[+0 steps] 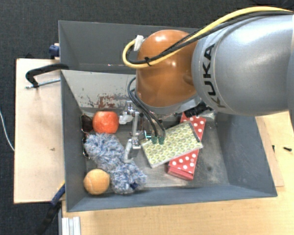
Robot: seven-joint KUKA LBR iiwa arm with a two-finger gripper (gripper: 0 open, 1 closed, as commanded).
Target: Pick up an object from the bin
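Observation:
My gripper (134, 132) hangs below the orange wrist cover in the middle of the bin. It is low, between the orange-red ball (106, 122) to its left and the green patterned box (172, 144) to its right. Its lower end is right at the upper edge of the blue-grey fuzzy yarn piece (109, 159). The green box lies tilted on top of a red box with white dots (187, 161). I see nothing held in the gripper.
A tan wooden ball (96, 181) lies in the front left corner beside the yarn. A small dark thing (85, 124) sits left of the orange-red ball. The arm and its cover hide the bin's back and right part.

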